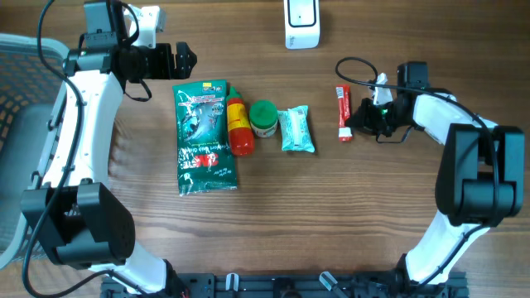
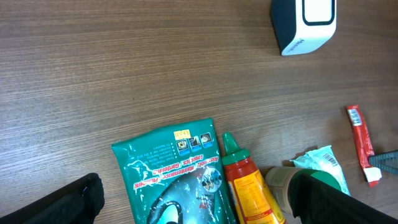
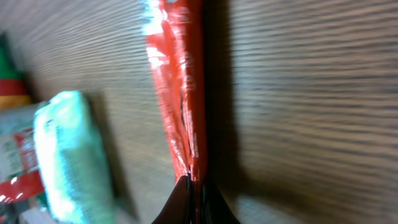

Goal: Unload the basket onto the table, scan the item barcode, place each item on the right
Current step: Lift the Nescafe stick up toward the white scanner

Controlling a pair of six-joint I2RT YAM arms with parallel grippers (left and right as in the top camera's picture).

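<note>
Tool on right arm (image 3: pixel 191 194) pinches one end of the red sachet (image 3: pixel 180 93).

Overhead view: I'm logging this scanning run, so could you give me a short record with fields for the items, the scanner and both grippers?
scanner: white scanner at the far edge of the table
row of items: green bag, sauce bottle, green-lidded jar, mint packet, side by side
picked item: red stick packet, apart from the row, on the right arm's side
right gripper: shut on the red stick packet's end
left gripper: open, empty, near the green bag's far corner
progress: packet not yet at the scanner
</note>
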